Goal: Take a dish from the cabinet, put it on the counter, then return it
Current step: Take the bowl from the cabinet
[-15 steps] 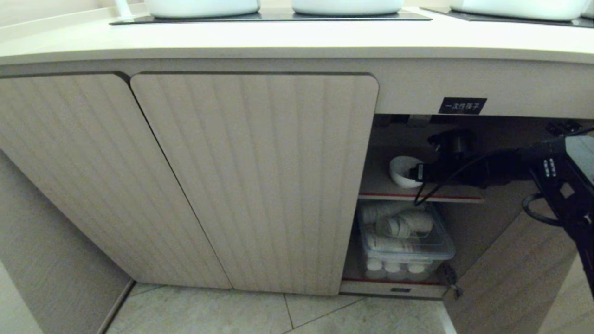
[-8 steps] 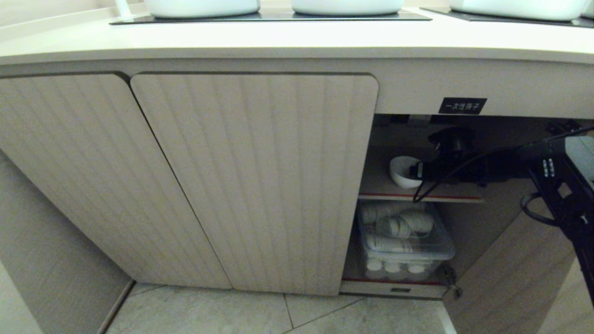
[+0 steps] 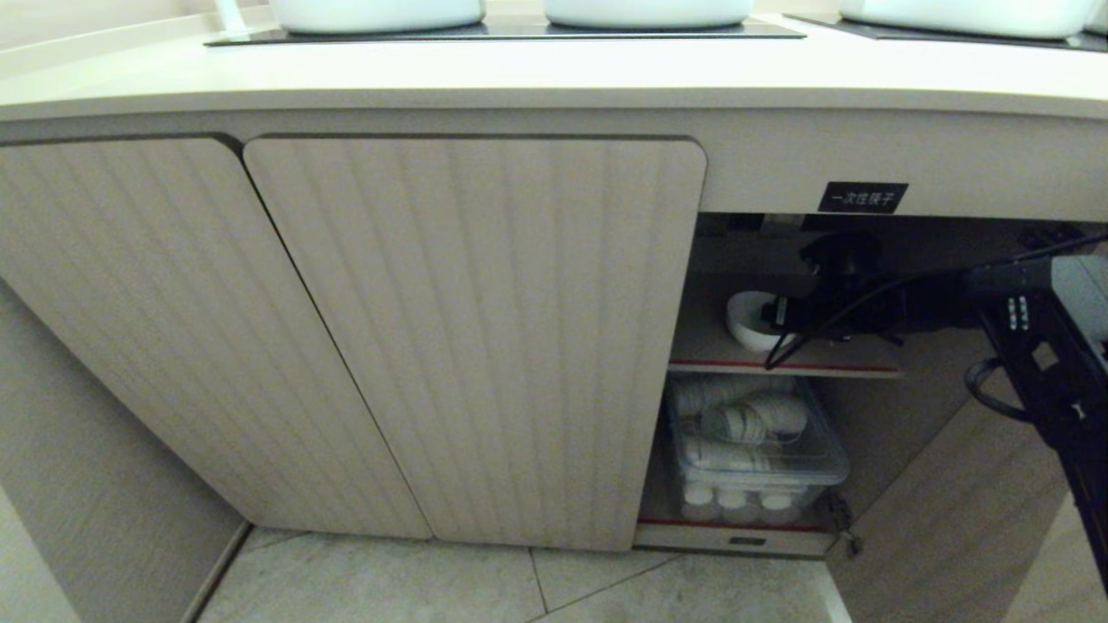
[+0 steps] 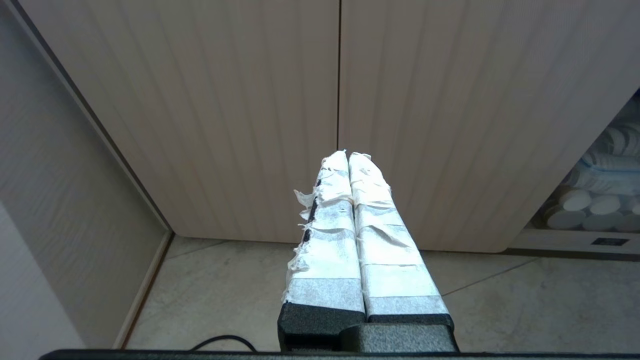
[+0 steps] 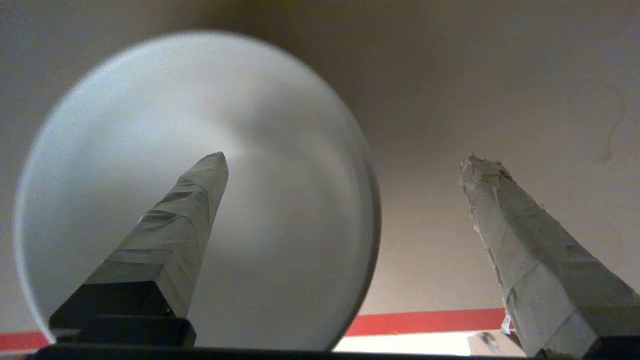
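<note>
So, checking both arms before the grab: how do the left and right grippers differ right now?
The left gripper is shut, fingers pressed together, parked facing the closed cabinet doors. The right gripper is open wide inside the cabinet, one finger over the white dish, the other outside its rim. Both have tape-wrapped fingers.

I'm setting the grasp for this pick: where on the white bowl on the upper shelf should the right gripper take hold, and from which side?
Grip the bowl by its rim wall on the right side, coming in slanted down from above. It sits upright on the shelf, and the open right gripper already has one finger over the hollow, the other outside.
</note>
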Controlling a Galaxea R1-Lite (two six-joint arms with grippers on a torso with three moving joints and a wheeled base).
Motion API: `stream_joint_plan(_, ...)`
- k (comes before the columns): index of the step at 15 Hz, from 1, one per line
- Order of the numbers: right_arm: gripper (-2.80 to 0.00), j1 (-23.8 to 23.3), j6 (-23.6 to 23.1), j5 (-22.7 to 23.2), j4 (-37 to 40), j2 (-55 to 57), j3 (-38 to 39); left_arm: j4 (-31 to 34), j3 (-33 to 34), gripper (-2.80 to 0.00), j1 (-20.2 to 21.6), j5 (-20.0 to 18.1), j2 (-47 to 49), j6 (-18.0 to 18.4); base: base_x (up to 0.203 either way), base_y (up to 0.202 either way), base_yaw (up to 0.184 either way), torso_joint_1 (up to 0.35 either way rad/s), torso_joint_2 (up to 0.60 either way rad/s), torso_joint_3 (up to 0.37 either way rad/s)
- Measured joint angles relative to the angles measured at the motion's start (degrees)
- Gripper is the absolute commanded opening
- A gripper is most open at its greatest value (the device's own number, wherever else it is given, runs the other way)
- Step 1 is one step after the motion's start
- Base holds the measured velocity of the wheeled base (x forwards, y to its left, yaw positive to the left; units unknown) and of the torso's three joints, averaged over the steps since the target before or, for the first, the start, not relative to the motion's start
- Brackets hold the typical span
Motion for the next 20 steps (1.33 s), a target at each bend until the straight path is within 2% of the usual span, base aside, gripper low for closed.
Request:
stream_joint_plan(7,0.0,0.0,3.55,0.02,2.39,0.44,-1.21,0.0,0.0,-2.8,0.0,0.05,0.0,0.0,0.0,0.0,0.0,0.0,0.0,0.0)
stream_joint_plan(8,0.0,0.0,3.66,0.13,2.51,0.44,-1.3,0.0,0.0,-2.8,0.0,0.05,0.0,0.0,0.0,0.0,0.0,0.0,0.0,0.0)
stream_joint_plan(11,0.0,-0.02,3.63,4.95,1.66,0.28,-1.56,0.0,0.0,-2.8,0.0,0.04,0.0,0.0,0.0,0.0,0.0,0.0,0.0,0.0)
stream_joint_plan(20,0.0,-0.24,2.91,5.88,2.54,0.22,-1.65,0.0,-0.02,-2.8,0.0,0.02,0.0,0.0,0.0,0.0,0.0,0.0,0.0,0.0)
